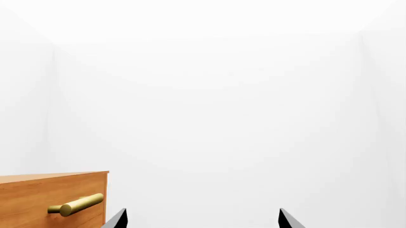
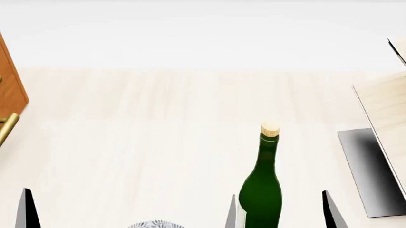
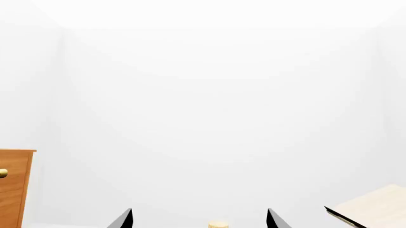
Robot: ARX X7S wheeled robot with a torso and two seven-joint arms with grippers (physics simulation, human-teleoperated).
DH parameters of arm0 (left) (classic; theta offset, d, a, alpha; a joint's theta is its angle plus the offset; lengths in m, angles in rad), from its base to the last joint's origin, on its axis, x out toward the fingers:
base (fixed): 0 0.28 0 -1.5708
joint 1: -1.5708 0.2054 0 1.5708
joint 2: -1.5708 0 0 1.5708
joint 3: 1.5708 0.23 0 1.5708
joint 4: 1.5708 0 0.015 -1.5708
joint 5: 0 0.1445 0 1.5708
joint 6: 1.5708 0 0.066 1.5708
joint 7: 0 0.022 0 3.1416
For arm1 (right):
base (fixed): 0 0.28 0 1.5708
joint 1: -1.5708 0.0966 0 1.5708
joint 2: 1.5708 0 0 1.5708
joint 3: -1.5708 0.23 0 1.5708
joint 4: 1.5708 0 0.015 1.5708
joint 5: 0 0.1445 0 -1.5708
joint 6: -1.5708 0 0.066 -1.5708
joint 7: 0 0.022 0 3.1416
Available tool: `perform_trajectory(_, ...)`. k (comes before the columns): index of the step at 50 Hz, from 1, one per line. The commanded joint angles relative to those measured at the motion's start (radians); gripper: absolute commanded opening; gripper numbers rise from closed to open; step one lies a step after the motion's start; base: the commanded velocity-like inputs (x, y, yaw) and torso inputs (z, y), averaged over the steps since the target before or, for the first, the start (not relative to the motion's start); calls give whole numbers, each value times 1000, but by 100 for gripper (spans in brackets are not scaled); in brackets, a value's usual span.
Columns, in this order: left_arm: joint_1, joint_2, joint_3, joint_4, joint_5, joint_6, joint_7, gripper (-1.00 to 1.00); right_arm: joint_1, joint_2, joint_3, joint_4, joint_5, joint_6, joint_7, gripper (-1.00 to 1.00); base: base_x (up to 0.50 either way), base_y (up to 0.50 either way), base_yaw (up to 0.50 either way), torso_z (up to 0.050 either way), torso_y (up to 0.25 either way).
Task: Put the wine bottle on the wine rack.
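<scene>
My right end effector is open short of the upright wine bottle, wine rack at 2 o'clock; I could tip that tall glass by closing off-centre

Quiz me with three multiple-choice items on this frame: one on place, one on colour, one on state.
1. In the head view, the wine rack is on which side of the wine bottle?
A. left
B. right
C. behind it

2. The bottle's glass is:
A. dark green
B. clear
C. brown

3. The right hand is:
A. shut on the bottle
B. open, with the bottle still ahead of the fingers
C. out of view

Answers: 1 B, the pale boards sit at the right edge. 2 A, the body reads dark green under the tan cork. 3 B, the glass stands beyond the open fingertips.
</scene>
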Motion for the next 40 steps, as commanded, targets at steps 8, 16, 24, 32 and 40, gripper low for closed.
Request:
perform_trajectory(8, 2, -6, 5, 0, 0, 5, -6, 100, -1, 10, -5, -1, 14, -5, 4, 100, 0, -75, 0, 0, 0)
perform_trajectory(16, 0, -8, 7, 2, -1, 2, -9, 100, -1, 15, -7, -3, 15, -6, 8, 100, 0, -100, 0, 0, 0)
perform_trajectory(24, -2, -10, 9, 5, -3, -2, -11, 100, 0, 18, -10, -7, 16, -3, 12, 100, 0, -101, 0, 0, 0)
perform_trajectory(32, -3, -11, 12, 5, -2, -2, -14, 100, 0, 21, -12, -4, 18, -7, 16, 100, 0, -100, 0, 0, 0)
perform_trajectory(40, -4, -15, 15, 5, -3, -1, -16, 100, 2, 25, -13, -5, 20, -4, 20, 100, 0, -101, 0, 0, 0)
